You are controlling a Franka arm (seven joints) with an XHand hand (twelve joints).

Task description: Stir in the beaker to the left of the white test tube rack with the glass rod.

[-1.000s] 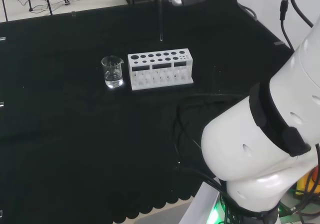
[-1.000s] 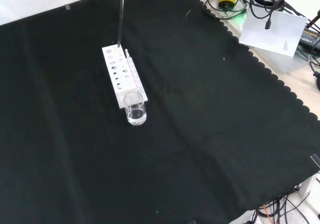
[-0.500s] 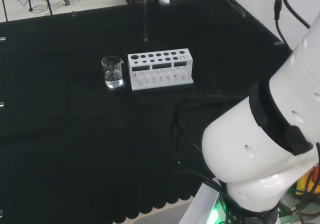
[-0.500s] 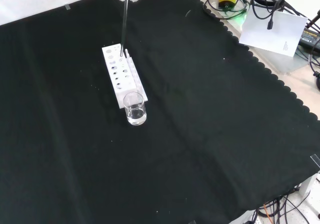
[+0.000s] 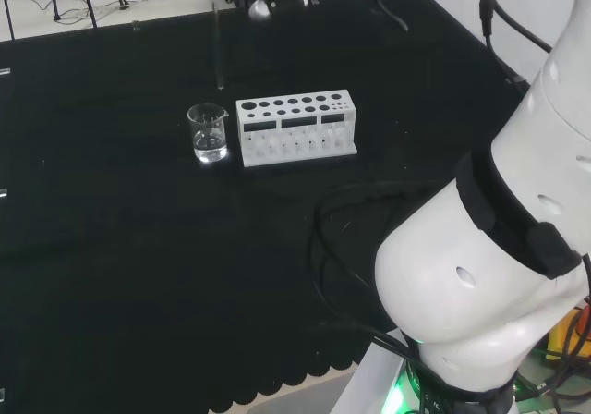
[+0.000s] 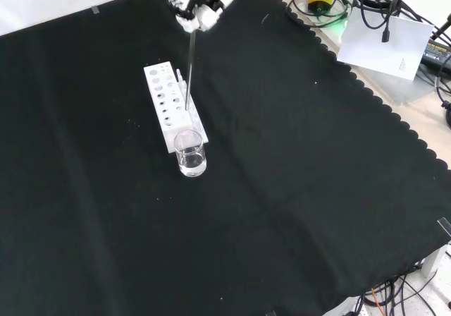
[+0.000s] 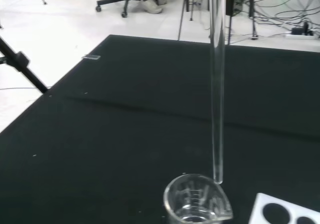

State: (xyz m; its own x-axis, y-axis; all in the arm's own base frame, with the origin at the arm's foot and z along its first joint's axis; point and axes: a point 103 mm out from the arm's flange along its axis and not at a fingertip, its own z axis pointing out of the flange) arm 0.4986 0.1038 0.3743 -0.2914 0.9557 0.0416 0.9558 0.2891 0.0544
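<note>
Hand (image 6: 197, 2) pinching glass rod (image 6: 189, 62), shifted left in head view, off rack (image 5: 295, 127) toward beaker (image 5: 208, 133); tip now above rim, descent next.

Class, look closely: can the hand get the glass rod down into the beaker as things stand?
Probably yes. The hand holds the glass rod upright, its tip just above the beaker rim, whose mouth is open beside the rack.
</note>
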